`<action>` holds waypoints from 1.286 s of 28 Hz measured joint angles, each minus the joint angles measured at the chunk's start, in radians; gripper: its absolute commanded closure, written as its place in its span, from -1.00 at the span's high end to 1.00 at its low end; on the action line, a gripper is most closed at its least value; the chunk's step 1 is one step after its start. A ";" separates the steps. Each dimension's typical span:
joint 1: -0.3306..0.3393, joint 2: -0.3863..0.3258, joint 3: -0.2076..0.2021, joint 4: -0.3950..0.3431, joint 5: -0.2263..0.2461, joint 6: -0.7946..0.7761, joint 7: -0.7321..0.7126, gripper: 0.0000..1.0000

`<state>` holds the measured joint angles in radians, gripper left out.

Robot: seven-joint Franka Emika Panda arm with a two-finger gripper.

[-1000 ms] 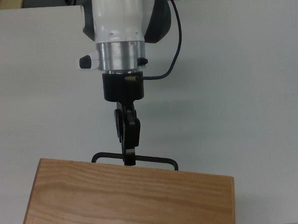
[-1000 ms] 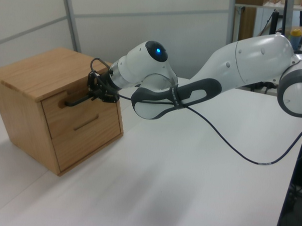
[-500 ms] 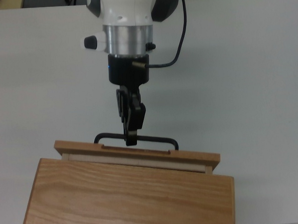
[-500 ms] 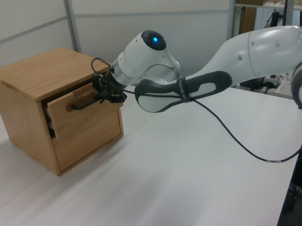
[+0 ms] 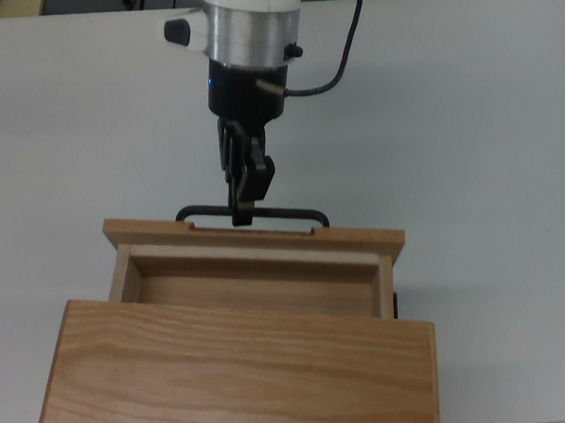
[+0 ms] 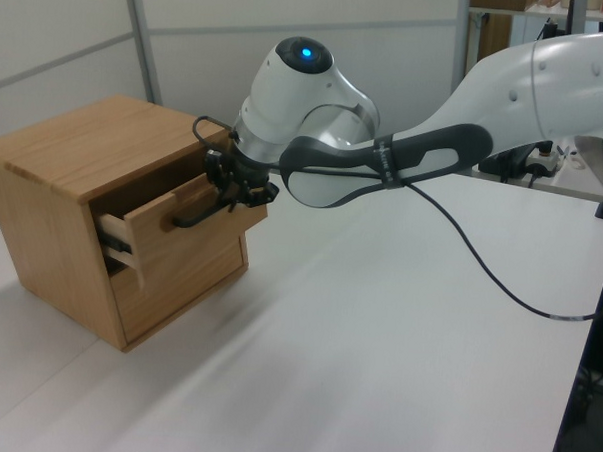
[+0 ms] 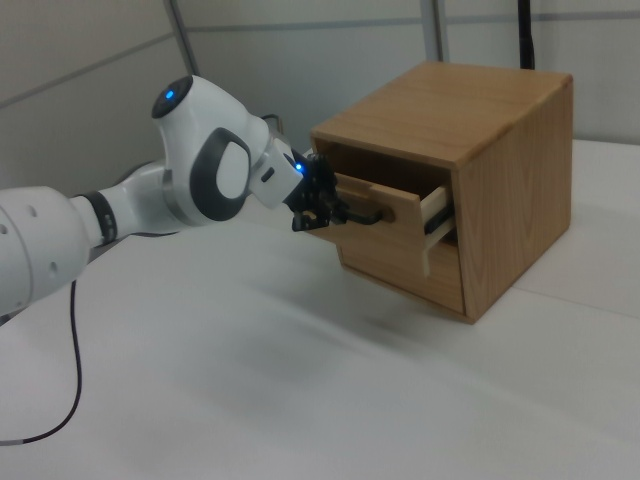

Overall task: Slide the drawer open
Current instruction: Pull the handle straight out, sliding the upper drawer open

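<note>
We see the light wooden drawer (image 5: 252, 270) now pulled well further out, our black two-finger gripper (image 5: 242, 214) clamped on its thin black bar handle (image 5: 292, 212); opening still under way.

table (image 6: 397, 330): white, plain
on table: wooden cabinet (image 6: 53, 175)
above table: black cable (image 6: 519, 296), hanging from the robot arm

White table (image 6: 397, 330) fills most of each view — bare, matte surface. Wood-grained cabinet box (image 5: 234, 370) at bottom of top view, at left in left view, at upper right in right view — rests on table. Grey wall panels (image 6: 409, 51) behind table in left view.
</note>
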<state>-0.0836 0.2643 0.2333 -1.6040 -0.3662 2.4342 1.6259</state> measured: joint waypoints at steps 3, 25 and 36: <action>0.002 -0.036 0.002 -0.018 0.000 -0.076 -0.001 -1.00; 0.001 -0.190 0.004 -0.052 0.208 -0.500 -0.142 -1.00; 0.006 -0.231 0.004 -0.055 0.251 -0.626 -0.148 -1.00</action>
<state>-0.0772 0.0331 0.2375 -1.6585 -0.1150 1.8081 1.4778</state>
